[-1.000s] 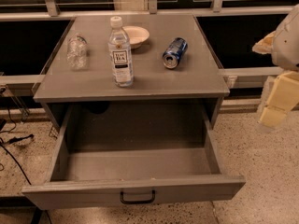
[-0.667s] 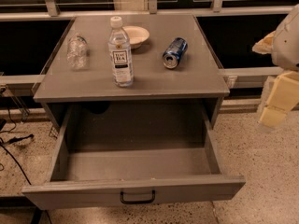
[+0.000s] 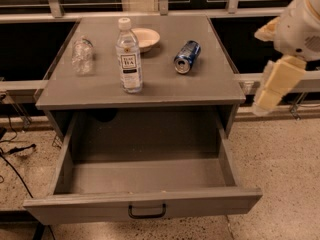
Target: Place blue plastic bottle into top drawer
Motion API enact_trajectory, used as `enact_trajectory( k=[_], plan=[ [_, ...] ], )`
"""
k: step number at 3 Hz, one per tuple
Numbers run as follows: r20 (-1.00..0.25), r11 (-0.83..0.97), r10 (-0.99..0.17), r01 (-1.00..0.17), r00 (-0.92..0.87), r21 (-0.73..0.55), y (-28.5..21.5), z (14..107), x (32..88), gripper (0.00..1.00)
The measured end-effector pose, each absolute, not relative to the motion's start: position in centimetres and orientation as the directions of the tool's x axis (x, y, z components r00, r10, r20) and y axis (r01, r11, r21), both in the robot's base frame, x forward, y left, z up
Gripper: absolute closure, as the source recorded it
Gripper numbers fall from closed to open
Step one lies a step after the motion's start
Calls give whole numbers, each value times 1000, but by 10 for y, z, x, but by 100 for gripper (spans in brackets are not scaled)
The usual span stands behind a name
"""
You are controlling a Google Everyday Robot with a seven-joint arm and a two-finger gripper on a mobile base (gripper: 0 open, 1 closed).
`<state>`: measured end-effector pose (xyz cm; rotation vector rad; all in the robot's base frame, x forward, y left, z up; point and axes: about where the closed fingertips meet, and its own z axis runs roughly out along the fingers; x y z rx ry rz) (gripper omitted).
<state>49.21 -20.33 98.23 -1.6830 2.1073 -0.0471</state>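
Note:
The blue plastic bottle stands upright on the grey cabinet top, left of centre; it is tall and clear with a white cap and a white label. The top drawer is pulled fully open below it, and nothing shows inside. My gripper hangs in the air off the cabinet's right side, well above the height of the cabinet top. It is well to the right of the bottle and holds nothing that I can see.
On the cabinet top are a dented clear bottle at the left, a small pale bowl behind the tall bottle, and a blue soda can lying on its side. Cables lie on the floor at the left. A window rail runs behind.
My gripper has moved a little to the left, toward the cabinet's right side. The bottle, the drawer and the other items have not moved.

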Motion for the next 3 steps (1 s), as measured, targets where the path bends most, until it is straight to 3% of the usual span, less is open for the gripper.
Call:
enact_trajectory(
  k=[3],
  plan=[
    [-532, 268, -839, -938, -115, -220, -153, 978, 585, 0]
  ],
)
